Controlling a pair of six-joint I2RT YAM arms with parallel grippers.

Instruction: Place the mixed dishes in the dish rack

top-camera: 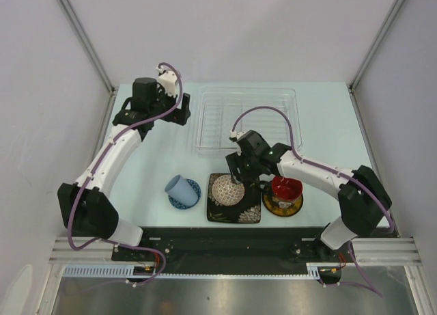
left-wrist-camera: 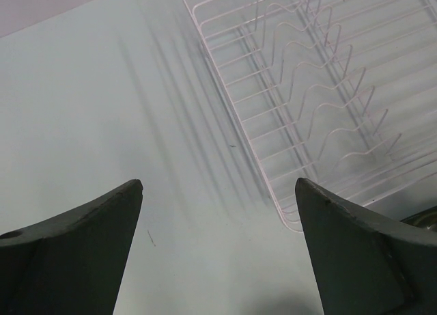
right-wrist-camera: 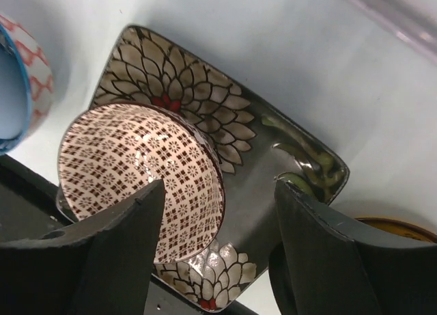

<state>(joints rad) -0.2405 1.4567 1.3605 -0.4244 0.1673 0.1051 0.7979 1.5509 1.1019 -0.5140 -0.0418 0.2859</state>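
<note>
Plainly nothing is loaded yet: the rack (top-camera: 246, 120) holds no dish. Right gripper (right-wrist-camera: 218, 192), jaws apart, straddles the rim of the bowl (right-wrist-camera: 136, 165) on the plate (right-wrist-camera: 273, 144); left gripper (left-wrist-camera: 218, 192) gapes beside the rack.

The right pincer (right-wrist-camera: 220, 184) hid the near rim of the bowl (right-wrist-camera: 136, 165) and most of the yellow saucer (right-wrist-camera: 403, 227); the blue saucer (right-wrist-camera: 37, 76) and the rack (left-wrist-camera: 307, 103) ran off their pictures' edges.

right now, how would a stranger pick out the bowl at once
On the table, in front of the clear dish rack, lies a black square floral plate. The beige bowl sits on it. It alone has a fine lattice pattern inside.
</note>
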